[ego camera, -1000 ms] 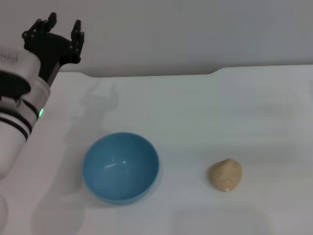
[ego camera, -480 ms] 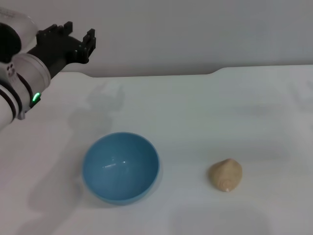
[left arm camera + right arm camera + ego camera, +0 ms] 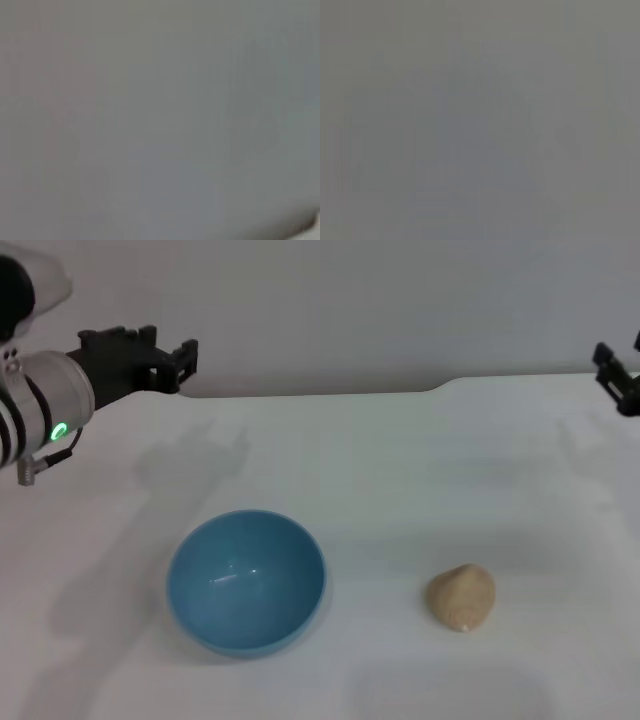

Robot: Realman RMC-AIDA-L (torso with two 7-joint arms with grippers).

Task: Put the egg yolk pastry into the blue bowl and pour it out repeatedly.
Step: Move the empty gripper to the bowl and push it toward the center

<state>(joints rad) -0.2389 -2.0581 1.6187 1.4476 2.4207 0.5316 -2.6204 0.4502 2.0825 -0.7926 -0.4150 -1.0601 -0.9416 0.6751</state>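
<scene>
The blue bowl (image 3: 246, 580) stands upright and empty on the white table, left of the middle. The egg yolk pastry (image 3: 461, 597), a tan dome, lies on the table to the bowl's right, well apart from it. My left gripper (image 3: 170, 348) hangs high at the far left, above the table's back edge and behind the bowl, open and holding nothing. Only a dark tip of my right gripper (image 3: 622, 375) shows at the right edge, far behind the pastry. Both wrist views show only plain grey.
The white table (image 3: 420, 480) ends at a back edge with a step near the right, against a grey wall (image 3: 400, 310). Nothing else stands on it.
My left arm has moved down and slightly to the right, its gripper now pointing sideways along the back wall. The right gripper's tip has come into view at the right edge. Bowl and pastry have not moved.
</scene>
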